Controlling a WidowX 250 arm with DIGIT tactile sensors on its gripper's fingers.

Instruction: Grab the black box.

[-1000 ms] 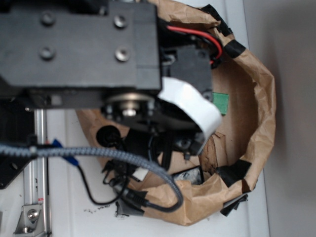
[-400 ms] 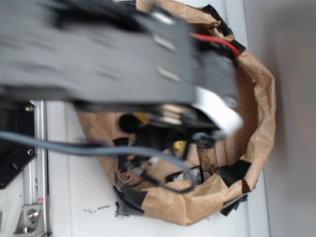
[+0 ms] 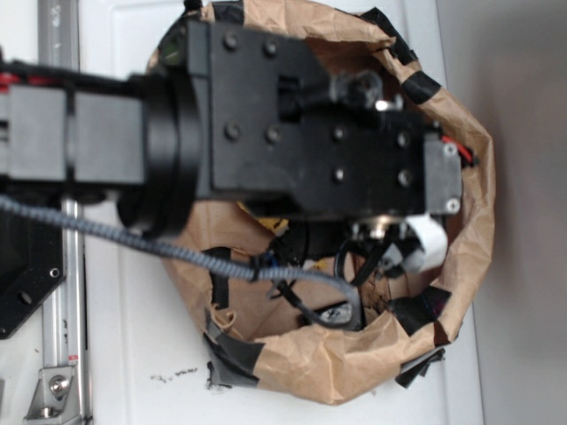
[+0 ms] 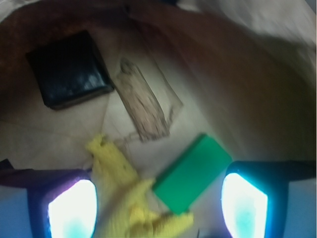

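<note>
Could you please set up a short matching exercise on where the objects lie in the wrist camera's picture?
Things:
1. black box
2. green block
3. yellow object
4. pincer

Places or states:
A. bottom centre-left, beside the green block
B. open, one finger at each lower corner
C. upper left, on the brown paper
D. lower centre-right, tilted, between the fingers

Pairs: 1-C, 2-D, 3-A, 4-B
</note>
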